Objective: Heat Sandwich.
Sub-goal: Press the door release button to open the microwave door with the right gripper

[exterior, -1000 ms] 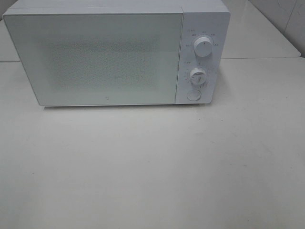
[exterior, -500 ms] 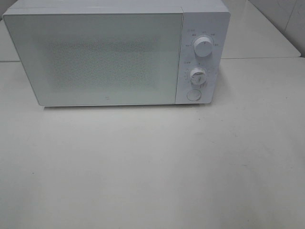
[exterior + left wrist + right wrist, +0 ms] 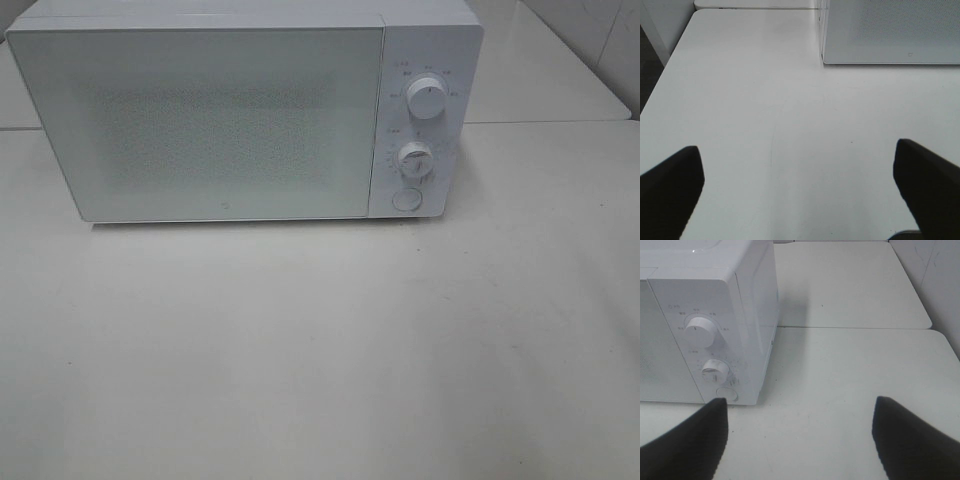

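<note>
A white microwave (image 3: 230, 110) stands at the back of the white table (image 3: 320, 350) with its door shut. The sandwich is not in view in any frame. In the left wrist view my left gripper (image 3: 800, 195) hangs open over bare table, its dark fingers (image 3: 670, 190) wide apart, with the microwave (image 3: 890, 30) door corner ahead. In the right wrist view my right gripper (image 3: 800, 440) is open and empty too, with the microwave (image 3: 710, 320) control panel just beyond one finger. Neither gripper shows in the exterior high view.
The microwave panel carries two round knobs, an upper knob (image 3: 427, 100) and a lower knob (image 3: 415, 159), above a round button (image 3: 406, 199). A second table (image 3: 845, 280) adjoins behind. The left table edge (image 3: 662, 80) drops to a dark floor.
</note>
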You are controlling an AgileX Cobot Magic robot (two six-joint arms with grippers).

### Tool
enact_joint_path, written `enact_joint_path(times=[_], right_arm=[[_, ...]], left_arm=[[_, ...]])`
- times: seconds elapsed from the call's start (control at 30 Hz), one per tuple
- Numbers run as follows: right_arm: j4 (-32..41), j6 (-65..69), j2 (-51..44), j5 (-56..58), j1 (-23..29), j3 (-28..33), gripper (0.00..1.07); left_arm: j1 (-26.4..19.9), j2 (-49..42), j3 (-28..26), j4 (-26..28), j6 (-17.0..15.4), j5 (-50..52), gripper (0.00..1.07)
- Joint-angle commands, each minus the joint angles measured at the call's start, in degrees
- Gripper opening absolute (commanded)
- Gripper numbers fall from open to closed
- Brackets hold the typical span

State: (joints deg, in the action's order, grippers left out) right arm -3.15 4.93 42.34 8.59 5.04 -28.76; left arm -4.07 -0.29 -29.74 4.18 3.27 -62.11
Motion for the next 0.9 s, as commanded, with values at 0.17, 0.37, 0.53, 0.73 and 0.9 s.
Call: enact_joint_path(times=[0.17,0.37,0.53,0.73,0.9], right_arm=[[-0.1,0.5,6.6,-10.5,-0.4,0.1,0.76],[-0.1,0.5,12.4,-20.9,-0.4,1.1,0.76],[-0.1,0.2,17.0,-33.6,-0.4,4.7,0.76],[2.7,-3.6,24.9,-49.3,-0.2,10.2,0.76],[8.5,-6.6,30.9,-58.4,1.2,14.0,0.76]], left_arm=[[-0.2,-0.3,0.1,0.0,-0.1,0.7,0.98],[-0.2,-0.3,0.1,0.0,-0.1,0.7,0.98],[-0.2,-0.3,0.1,0.0,-0.1,0.7,0.98],[-0.2,-0.3,0.1,0.0,-0.1,0.7,0.98],[-0.2,-0.3,0.1,0.0,-0.1,0.7,0.98]])
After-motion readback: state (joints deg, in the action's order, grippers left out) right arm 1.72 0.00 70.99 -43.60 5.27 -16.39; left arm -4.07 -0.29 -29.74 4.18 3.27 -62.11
